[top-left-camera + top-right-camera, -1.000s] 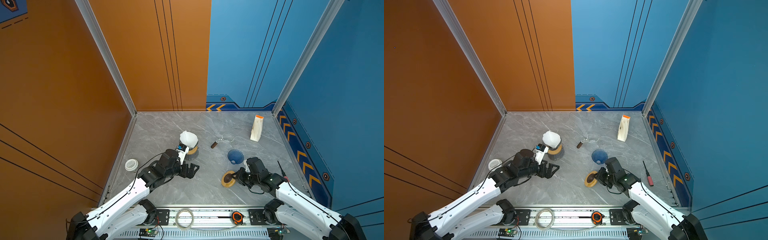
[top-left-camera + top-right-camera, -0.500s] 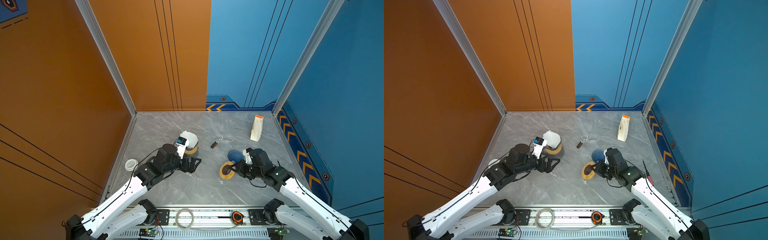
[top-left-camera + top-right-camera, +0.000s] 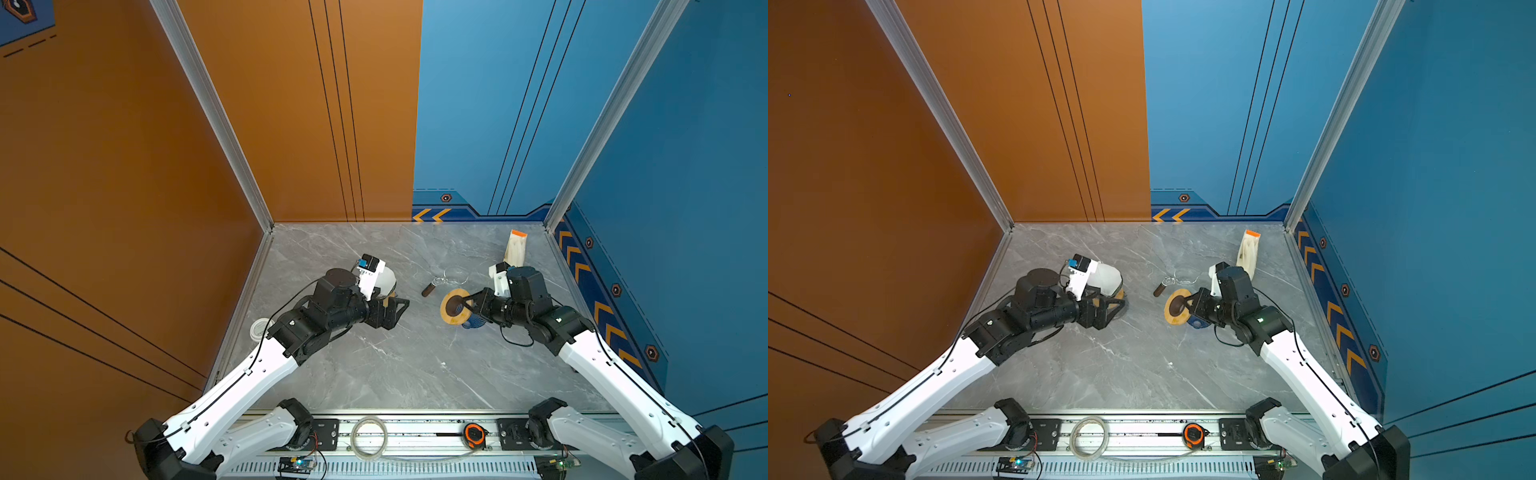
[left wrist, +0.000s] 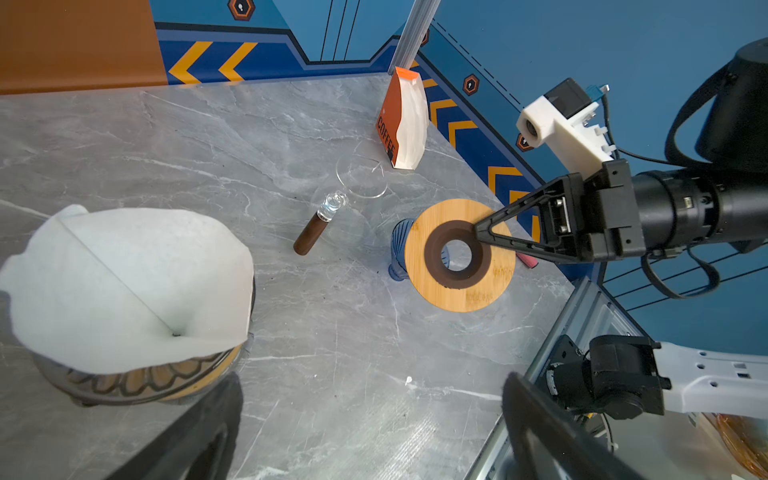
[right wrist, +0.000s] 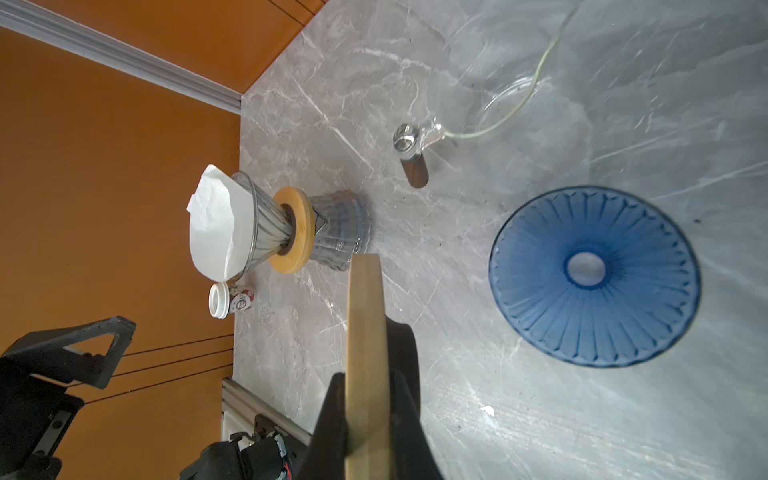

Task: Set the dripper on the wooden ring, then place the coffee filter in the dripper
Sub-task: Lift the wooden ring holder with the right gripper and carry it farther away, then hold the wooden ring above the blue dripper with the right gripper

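A white paper coffee filter [image 3: 384,277] [image 4: 124,282] sits in a clear glass dripper [image 5: 266,226], sticking out above its rim. The dripper rests on a wooden ring over a glass server at mid-left. My left gripper [image 3: 397,311] [image 4: 370,415] is open just in front of and beside that stack, with nothing between its fingers. A blue dripper [image 5: 594,274] [image 3: 473,322] stands rim-up on the table at mid-right. My right gripper [image 3: 467,305] [image 5: 368,374] is shut on a second wooden ring [image 4: 461,291] [image 3: 1173,313], held on edge above the table beside the blue dripper.
A coffee bag [image 3: 515,249] stands at the back right. A clear glass scoop with a brown handle [image 3: 428,289] lies between the arms. A small white cup [image 3: 259,328] sits by the left wall. A tape measure [image 3: 473,434] and coiled tube [image 3: 369,432] lie on the front rail.
The right gripper has lifted the wooden ring off the table, tipped it on edge and carried it back next to the blue dripper. The left arm rose beside the filter stack.
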You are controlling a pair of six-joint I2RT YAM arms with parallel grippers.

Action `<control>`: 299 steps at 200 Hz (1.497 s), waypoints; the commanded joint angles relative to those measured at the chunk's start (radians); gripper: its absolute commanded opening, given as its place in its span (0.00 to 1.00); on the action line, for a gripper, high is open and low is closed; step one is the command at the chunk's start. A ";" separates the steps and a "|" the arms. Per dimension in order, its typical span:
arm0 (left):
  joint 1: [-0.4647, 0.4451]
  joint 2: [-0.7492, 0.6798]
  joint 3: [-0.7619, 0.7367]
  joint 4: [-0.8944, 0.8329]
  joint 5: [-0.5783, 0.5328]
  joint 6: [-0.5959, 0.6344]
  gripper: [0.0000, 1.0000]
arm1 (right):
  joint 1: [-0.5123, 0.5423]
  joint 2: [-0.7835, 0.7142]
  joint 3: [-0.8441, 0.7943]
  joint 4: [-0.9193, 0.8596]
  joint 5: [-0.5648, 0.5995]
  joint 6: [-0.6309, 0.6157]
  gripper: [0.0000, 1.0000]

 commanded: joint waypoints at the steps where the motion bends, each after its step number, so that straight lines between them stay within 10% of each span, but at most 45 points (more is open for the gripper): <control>1: 0.006 0.035 0.064 -0.016 -0.010 0.037 0.98 | -0.051 0.029 0.049 0.044 -0.015 -0.048 0.00; 299: 0.052 0.348 0.298 -0.003 0.059 0.083 0.98 | -0.232 0.608 0.239 0.467 -0.238 0.039 0.00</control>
